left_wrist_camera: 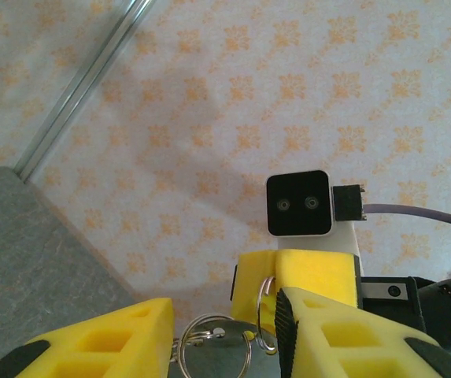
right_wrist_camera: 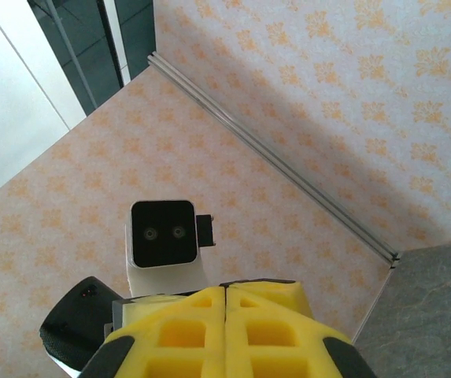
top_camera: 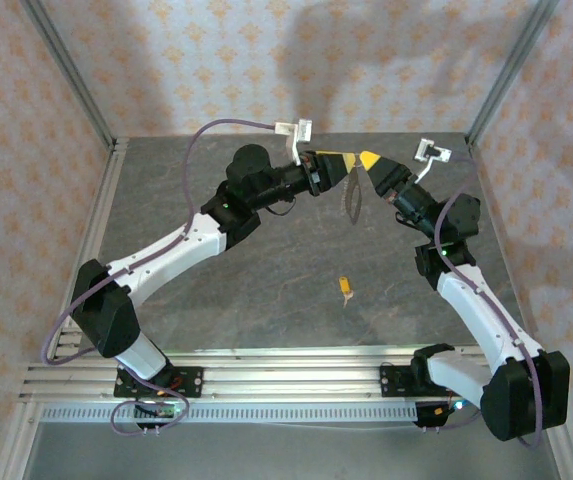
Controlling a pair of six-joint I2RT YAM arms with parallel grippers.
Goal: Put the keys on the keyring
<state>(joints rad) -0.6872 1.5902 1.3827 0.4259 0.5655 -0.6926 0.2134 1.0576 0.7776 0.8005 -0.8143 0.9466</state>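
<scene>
**While the keyring [top_camera: 354,203] hangs between the two grippers, the key [top_camera: 345,287] lies on the table [top_camera: 266,310]**

Because the step in hand is, as I judge it, to leave the keyring with one arm so that the other can fetch the key, I want to make this release with care. I should open the left gripper [top_camera: 338,162] fully and draw it straight back, so that no finger hooks the thin wire and pulls it out of the other grip. The right gripper [top_camera: 370,159] should not move during this, because the ring can swing and turn easily. Only when the ring hangs quiet would I send the left arm down to the key. It is very small and flat, so it will need a low and exact approach.

In the left wrist view the yellow fingers [left_wrist_camera: 99,346] of the left gripper stand partly apart, with the wire loops of the keyring in the gap between them. I see no finger pressing on the wire, so I judge that this gripper holds nothing. The right gripper has its fingers [right_wrist_camera: 186,335] pressed together. From the left wrist view the wire seems pinched at its yellow tip, so I believe it carries the keyring, high above the far side of the table. The key lies alone on the table, well apart from both grippers and nearer to the arm bases.
</scene>
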